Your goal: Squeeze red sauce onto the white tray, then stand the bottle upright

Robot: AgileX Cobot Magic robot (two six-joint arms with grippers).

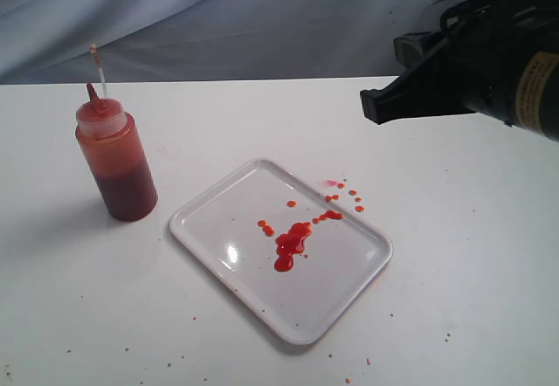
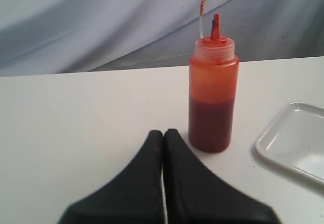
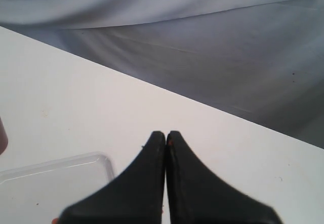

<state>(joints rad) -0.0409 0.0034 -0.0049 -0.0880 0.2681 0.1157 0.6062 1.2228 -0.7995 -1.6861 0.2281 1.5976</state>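
One bottle (image 1: 115, 159) upright on tabletop (image 1: 454, 255), left of the one white tray (image 1: 210, 229); red sauce (image 1: 290, 244) blob plus drops on tray. Closed, empty: left fingers (image 2: 153, 153) near bottle, right fingers (image 3: 152, 153) over tray corner.

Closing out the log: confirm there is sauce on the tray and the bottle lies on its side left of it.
No: the bottle stands upright, not on its side, as the exterior view shows. The sauce is on the tray.
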